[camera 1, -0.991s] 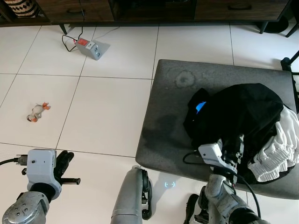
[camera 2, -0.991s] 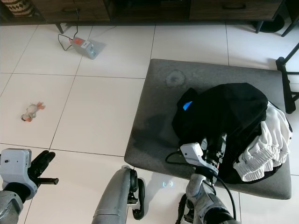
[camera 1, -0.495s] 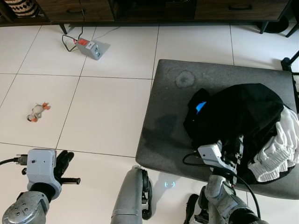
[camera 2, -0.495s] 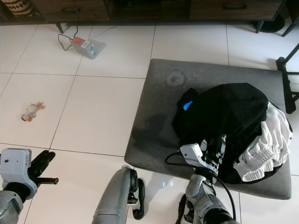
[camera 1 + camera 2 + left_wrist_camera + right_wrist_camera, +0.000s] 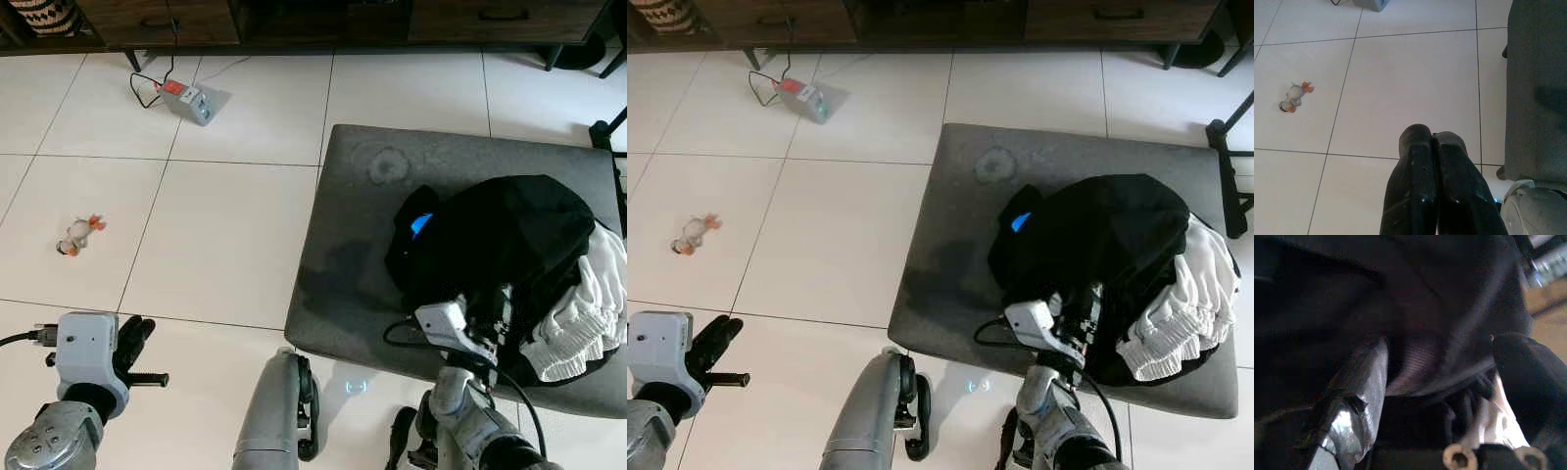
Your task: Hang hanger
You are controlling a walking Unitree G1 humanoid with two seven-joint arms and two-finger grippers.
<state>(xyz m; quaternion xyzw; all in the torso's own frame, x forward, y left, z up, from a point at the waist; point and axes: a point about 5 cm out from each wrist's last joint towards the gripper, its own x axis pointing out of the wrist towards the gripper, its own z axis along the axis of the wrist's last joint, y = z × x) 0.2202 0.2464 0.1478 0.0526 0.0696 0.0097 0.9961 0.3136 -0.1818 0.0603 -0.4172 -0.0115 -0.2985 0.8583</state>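
Fingers of right arm buried in black garment.

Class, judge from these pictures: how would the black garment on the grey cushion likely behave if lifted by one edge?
The black garment lies crumpled in soft folds, so it would probably droop and stretch out, not hold shape. It overlaps the white ruffled cloth, so it may drag that along.

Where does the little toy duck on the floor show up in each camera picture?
Left eye view: toy duck lies on the white tiles, far left, mid-height.
Right eye view: same duck, at the far left edge.
Left wrist view: duck at upper left, beyond the left gripper.
Right wrist view: not in it.
Shared landmark: the grey cushion, well to the duck's right.
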